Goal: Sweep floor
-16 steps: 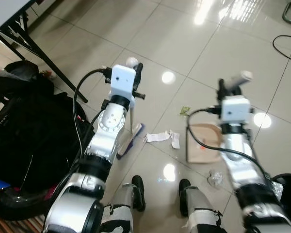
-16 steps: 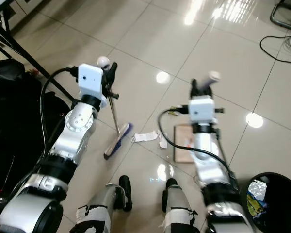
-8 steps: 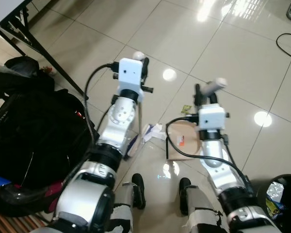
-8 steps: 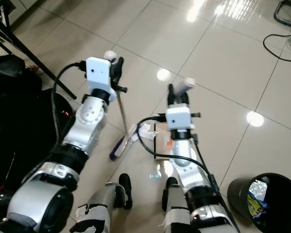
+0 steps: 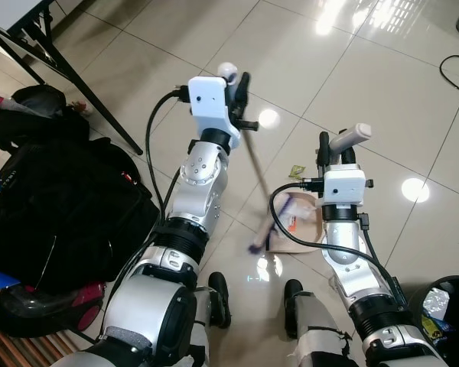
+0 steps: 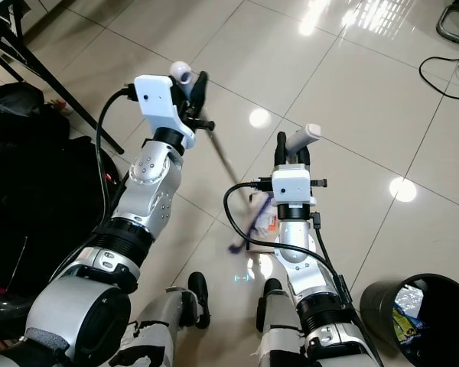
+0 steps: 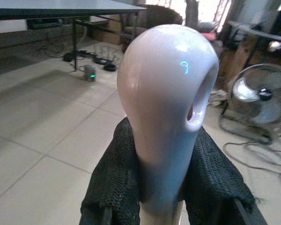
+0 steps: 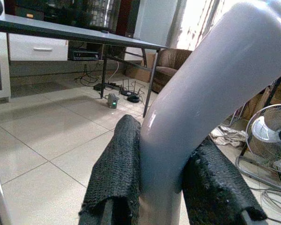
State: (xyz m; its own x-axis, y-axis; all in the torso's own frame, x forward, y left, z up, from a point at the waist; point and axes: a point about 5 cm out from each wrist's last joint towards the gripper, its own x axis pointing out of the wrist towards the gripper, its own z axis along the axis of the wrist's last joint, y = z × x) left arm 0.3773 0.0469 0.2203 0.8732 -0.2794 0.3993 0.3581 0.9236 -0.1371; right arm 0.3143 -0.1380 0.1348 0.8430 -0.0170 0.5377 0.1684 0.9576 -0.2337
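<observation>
— As you look down past the robot's feet, where has the litter gone?

— Your broom (image 5: 262, 186) has swung right since a second ago; its purple head now lies at the mouth of the dustpan (image 5: 302, 228), and the paper scraps that lay loose on the tiles look pushed in under it.

— And the grips?

— The left gripper (image 7: 161, 187) is clamped on the broom's white knob, the right gripper (image 8: 166, 187) on the dustpan's grey handle.

— Anything left?

— Farther out, a small green scrap (image 5: 295, 173) lies beyond the pan. You'd likely need another stroke.
</observation>
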